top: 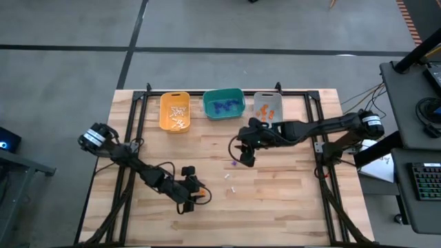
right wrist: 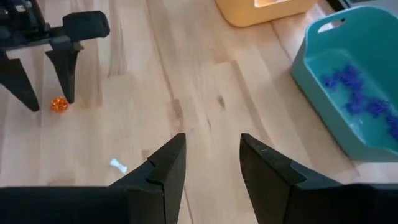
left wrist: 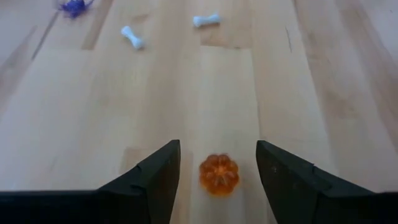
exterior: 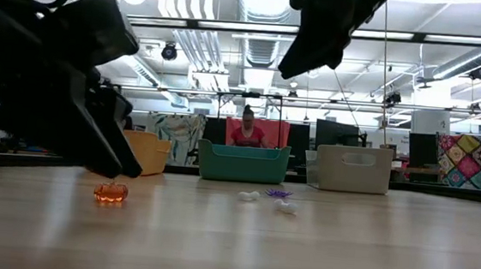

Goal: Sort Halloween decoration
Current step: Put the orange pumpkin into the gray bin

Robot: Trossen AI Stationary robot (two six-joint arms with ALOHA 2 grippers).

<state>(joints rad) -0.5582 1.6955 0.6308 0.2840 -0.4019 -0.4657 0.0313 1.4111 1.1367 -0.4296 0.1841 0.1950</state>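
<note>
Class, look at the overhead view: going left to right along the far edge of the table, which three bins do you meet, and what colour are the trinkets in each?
Yellow bin with white trinkets → teal bin with purple-blue trinkets → grey bin with orange trinkets.

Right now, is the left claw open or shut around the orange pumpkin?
Open. The left claw straddles the orange pumpkin, with gaps on both sides.

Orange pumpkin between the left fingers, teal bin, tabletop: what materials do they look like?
Orange pumpkin: probably translucent plastic or resin, glossy; light glows through its ribbed lobes. It sits on the table between the open left gripper fingers, not gripped. Teal bin: likely moulded plastic, smooth semi-matte walls, rounded rim with a handle slot. Tabletop: wood planks, visible grain and seams, satin finish.
</note>
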